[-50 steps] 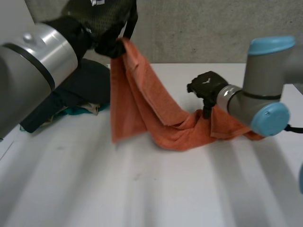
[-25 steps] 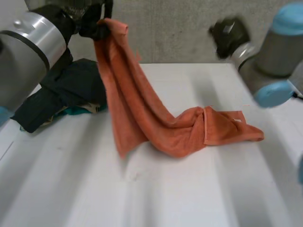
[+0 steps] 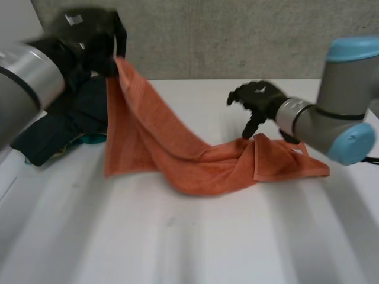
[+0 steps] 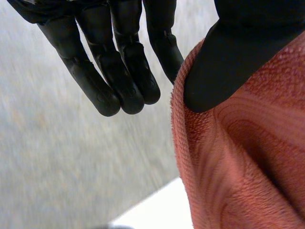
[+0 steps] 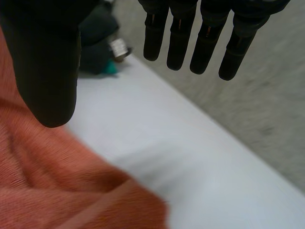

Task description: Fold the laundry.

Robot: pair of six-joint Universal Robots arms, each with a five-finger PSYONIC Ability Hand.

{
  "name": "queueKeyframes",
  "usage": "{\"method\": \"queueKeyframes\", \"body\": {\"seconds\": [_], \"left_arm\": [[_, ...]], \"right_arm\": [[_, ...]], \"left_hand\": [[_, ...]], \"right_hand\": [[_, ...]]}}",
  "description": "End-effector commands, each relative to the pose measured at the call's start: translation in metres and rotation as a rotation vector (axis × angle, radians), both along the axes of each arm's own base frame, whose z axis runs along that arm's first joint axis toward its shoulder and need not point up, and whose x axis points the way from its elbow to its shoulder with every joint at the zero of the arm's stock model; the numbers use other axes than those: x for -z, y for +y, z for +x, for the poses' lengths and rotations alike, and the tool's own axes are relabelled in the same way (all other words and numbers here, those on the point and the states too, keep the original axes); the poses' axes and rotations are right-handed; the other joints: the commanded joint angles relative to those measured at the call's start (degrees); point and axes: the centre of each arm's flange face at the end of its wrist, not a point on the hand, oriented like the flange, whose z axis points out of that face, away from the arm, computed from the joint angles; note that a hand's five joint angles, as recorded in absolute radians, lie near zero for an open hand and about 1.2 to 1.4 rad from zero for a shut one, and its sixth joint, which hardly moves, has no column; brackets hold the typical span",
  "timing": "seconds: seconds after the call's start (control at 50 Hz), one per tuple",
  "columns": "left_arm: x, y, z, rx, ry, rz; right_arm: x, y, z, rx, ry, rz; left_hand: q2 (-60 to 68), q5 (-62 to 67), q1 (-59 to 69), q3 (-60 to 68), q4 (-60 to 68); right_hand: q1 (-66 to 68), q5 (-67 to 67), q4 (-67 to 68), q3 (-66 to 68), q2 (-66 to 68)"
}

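Observation:
An orange towel (image 3: 177, 154) hangs from my left hand (image 3: 89, 41), which holds one corner up at the table's far left. From there the cloth slopes down and lies bunched to the right on the white table (image 3: 207, 242). In the left wrist view the thumb (image 4: 224, 62) presses on the towel (image 4: 248, 157) with straight fingers (image 4: 119, 71) beside it. My right hand (image 3: 260, 97) hovers just above the towel's folded right part, open and empty. In its wrist view the fingers (image 5: 205, 43) are spread clear of the towel (image 5: 43, 186), apart from the thumb.
A pile of dark clothes (image 3: 65, 124) with a bit of teal cloth lies at the far left of the table, behind the raised towel corner. A grey wall runs along the table's back edge. Bare tabletop stretches across the front.
My left hand has carried the towel corner to the left and lower. My right hand lifted off the towel, swung high, and has come back down over its right part.

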Motion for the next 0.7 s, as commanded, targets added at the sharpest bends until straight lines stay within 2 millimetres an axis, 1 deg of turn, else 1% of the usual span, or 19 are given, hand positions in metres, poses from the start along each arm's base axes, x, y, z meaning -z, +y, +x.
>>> {"method": "queueKeyframes", "body": {"seconds": [0.02, 0.1, 0.12, 0.16, 0.18, 0.2, 0.26, 0.28, 0.32, 0.34, 0.4, 0.42, 0.46, 0.48, 0.54, 0.56, 0.62, 0.64, 0.7], "left_arm": [[-0.053, 0.046, 0.007, 0.06, 0.113, -0.13], [-0.059, 0.051, 0.01, 0.067, 0.14, -0.14], [-0.057, 0.049, 0.011, 0.063, 0.141, -0.135], [-0.054, 0.046, 0.012, 0.057, 0.138, -0.129], [-0.053, 0.044, 0.012, 0.052, 0.135, -0.127], [-0.047, 0.038, 0.013, 0.04, 0.13, -0.115], [-0.035, 0.024, 0.012, 0.025, 0.115, -0.084], [-0.025, 0.014, 0.01, 0.013, 0.106, -0.061], [-0.016, 0.004, 0.009, -0.001, 0.096, -0.039], [-0.005, -0.007, 0.007, -0.019, 0.086, -0.015], [0.008, -0.022, 0.006, -0.058, 0.078, 0.01], [0.016, -0.034, 0.007, -0.091, 0.074, 0.024], [0.027, -0.045, 0.009, -0.129, 0.066, 0.046], [0.039, -0.054, 0.01, -0.159, 0.056, 0.073], [0.059, -0.065, 0.01, -0.19, 0.038, 0.122], [0.074, -0.07, 0.008, -0.195, 0.022, 0.158], [0.097, -0.075, 0.006, -0.193, -0.005, 0.215], [0.113, -0.076, 0.004, -0.19, -0.028, 0.251], [0.136, -0.08, 0.004, -0.19, -0.075, 0.297]], "right_arm": [[0.05, -0.008, 0.021, -0.037, 0.082, 0.041], [0.07, -0.019, 0.021, 0.002, 0.134, 0.002], [0.075, -0.023, 0.022, 0.015, 0.149, -0.024], [0.073, -0.028, 0.022, 0.034, 0.149, -0.057], [0.07, -0.031, 0.022, 0.043, 0.145, -0.077], [0.055, -0.04, 0.019, 0.089, 0.126, -0.136], [0.02, -0.049, 0.012, 0.158, 0.071, -0.218], [-0.007, -0.052, 0.007, 0.201, 0.018, -0.271], [-0.035, -0.054, 0.0, 0.235, -0.038, -0.326], [-0.06, -0.054, -0.006, 0.253, -0.092, -0.378], [-0.092, -0.048, -0.015, 0.261, -0.153, -0.442], [-0.105, -0.044, -0.022, 0.26, -0.177, -0.466], [-0.114, -0.039, -0.029, 0.254, -0.19, -0.472], [-0.113, -0.032, -0.034, 0.24, -0.186, -0.449], [-0.1, -0.021, -0.041, 0.215, -0.165, -0.38], [-0.086, -0.014, -0.045, 0.2, -0.146, -0.325], [-0.058, -0.003, -0.05, 0.177, -0.112, -0.235], [-0.037, 0.001, -0.053, 0.169, -0.091, -0.174], [-0.006, 0.006, -0.056, 0.16, -0.064, -0.094]], "left_hand": [[11.6, 13.6, 13.6, 12.0, 11.1], [11.6, 13.6, 13.6, 12.0, 11.1], [11.6, 13.6, 13.6, 12.0, 11.1], [11.6, 13.6, 13.6, 12.0, 11.1], [11.6, 13.6, 13.6, 12.0, 11.1], [11.6, 13.6, 13.6, 12.0, 11.1], [11.6, 13.6, 13.6, 12.0, 11.1], [11.6, 13.6, 13.6, 12.0, 11.1], [11.6, 13.6, 13.6, 12.0, 11.1], [11.6, 13.6, 13.6, 12.0, 11.1], [11.6, 13.6, 13.6, 12.0, 11.1], [11.6, 13.6, 13.6, 12.0, 11.1], [11.6, 13.6, 13.6, 12.0, 11.1], [11.6, 13.6, 13.6, 12.0, 11.1], [11.6, 13.6, 13.6, 12.0, 11.1], [11.6, 13.6, 13.6, 12.0, 11.1], [11.6, 13.6, 13.6, 12.0, 11.1], [11.6, 13.6, 13.6, 12.0, 11.1], [11.6, 13.6, 13.6, 12.0, 11.1]], "right_hand": [[0.7, 2.6, 1.6, 0.6, 0.8], [4.2, 6.2, 5.1, 4.1, 4.3], [19.9, 21.8, 20.7, 19.8, 20.0], [47.0, 48.9, 47.8, 46.9, 47.1], [53.7, 55.6, 54.5, 53.6, 53.8], [53.7, 55.6, 54.6, 53.6, 53.8], [53.7, 55.6, 54.6, 53.6, 53.8], [53.7, 55.6, 54.6, 53.6, 53.8], [53.7, 55.6, 54.6, 53.6, 53.8], [53.7, 55.6, 54.6, 53.6, 53.8], [53.7, 55.6, 54.6, 53.6, 53.8], [53.7, 55.6, 54.6, 53.6, 53.8], [53.7, 55.6, 54.6, 53.6, 53.8], [53.7, 55.6, 54.6, 53.6, 53.8], [53.7, 55.6, 54.6, 53.6, 53.8], [53.7, 55.6, 54.6, 53.6, 53.8], [53.7, 55.6, 54.6, 53.6, 53.8], [53.7, 55.6, 54.6, 53.6, 53.8], [53.7, 55.6, 54.6, 53.6, 53.8]]}}
